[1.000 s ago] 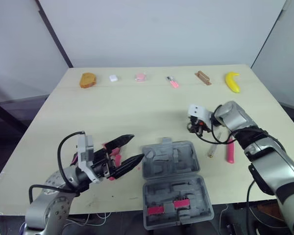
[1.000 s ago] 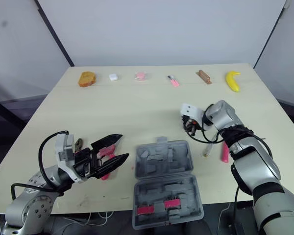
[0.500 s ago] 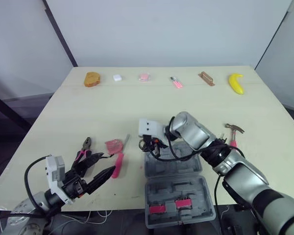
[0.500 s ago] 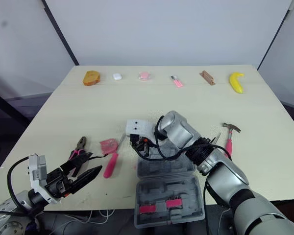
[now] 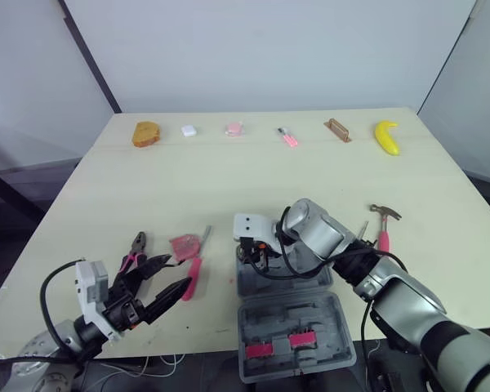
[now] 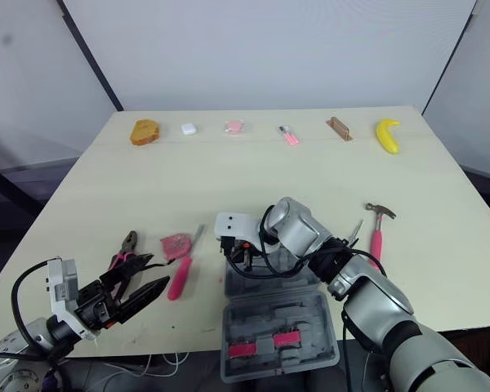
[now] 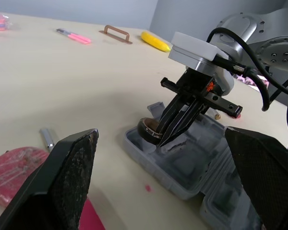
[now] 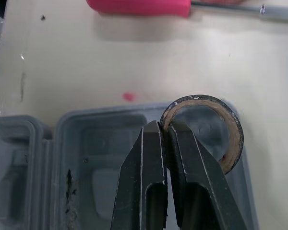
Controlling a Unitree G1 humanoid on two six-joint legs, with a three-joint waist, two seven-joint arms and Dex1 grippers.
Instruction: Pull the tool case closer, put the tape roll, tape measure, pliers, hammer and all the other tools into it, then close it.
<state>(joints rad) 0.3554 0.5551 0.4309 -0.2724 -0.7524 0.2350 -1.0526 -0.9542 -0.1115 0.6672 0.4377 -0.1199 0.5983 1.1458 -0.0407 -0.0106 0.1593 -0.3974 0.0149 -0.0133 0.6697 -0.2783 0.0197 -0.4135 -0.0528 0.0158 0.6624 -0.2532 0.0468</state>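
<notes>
Right pincer is clenched on the tape roll, pinching just the thin wall of the ring, one finger inside the hole and one outside. The roll hangs at the far left corner of the open tool case, low over the grey tray. From the right wrist view part of the ring looks to overhang the case wall, not the pocket.

That's my worry. If I let go here, I reckon the roll lands on the rim, tips outward and rolls away across the table. Even if it drops inside, it could sit propped on edge against a divider and block the lid later. I'd want it further in and laid flat before releasing.

Second risk: the lid half seems to hang past the near table edge, so pushing down hard on the tray could rock or shift the whole case.

Left pincer is released, fingers spread wide, holding nothing, hovering near the front left. The pliers and pink screwdriver lie just beyond it. The hammer waits on the right, well apart from the case.
</notes>
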